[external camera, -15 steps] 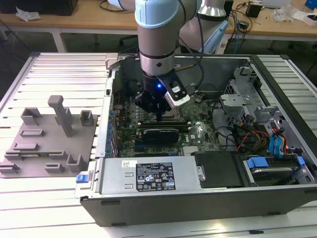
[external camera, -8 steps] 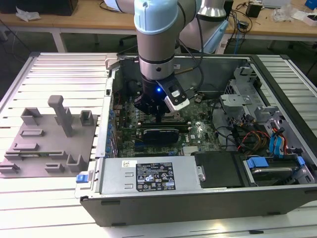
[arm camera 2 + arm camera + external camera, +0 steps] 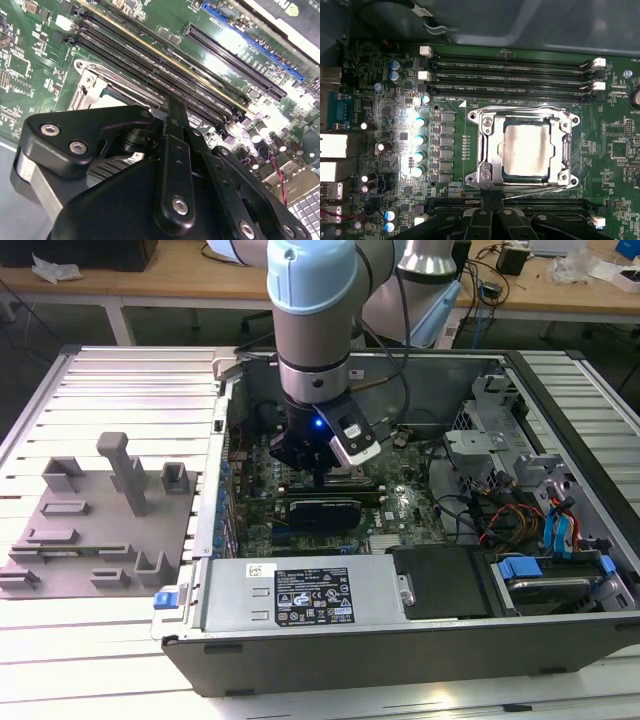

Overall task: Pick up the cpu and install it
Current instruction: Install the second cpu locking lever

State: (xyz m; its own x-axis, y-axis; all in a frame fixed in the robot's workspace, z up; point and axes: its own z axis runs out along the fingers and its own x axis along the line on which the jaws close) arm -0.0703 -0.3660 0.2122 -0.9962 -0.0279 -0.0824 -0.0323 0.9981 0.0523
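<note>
The cpu (image 3: 526, 150), a flat square chip with a silver-white top, lies flat inside the metal-framed socket (image 3: 522, 147) on the green motherboard (image 3: 450, 100). The socket's frame surrounds it on all sides. In the exterior view my gripper (image 3: 322, 478) reaches down into the open computer case (image 3: 400, 640), right over the socket area. In the first wrist view the gripper (image 3: 492, 200) hangs just beside the socket's edge, its black fingers (image 3: 485, 212) pressed together with nothing between them. In the second wrist view the gripper's body covers most of the socket (image 3: 87, 92).
Grey fixture blocks (image 3: 95, 530) stand on the slatted table at the exterior view's left. Long memory slots (image 3: 510, 75) run beside the socket. A power supply (image 3: 300, 595) lines the case's near wall. Drive bays with blue clips and cables (image 3: 540, 560) fill the right.
</note>
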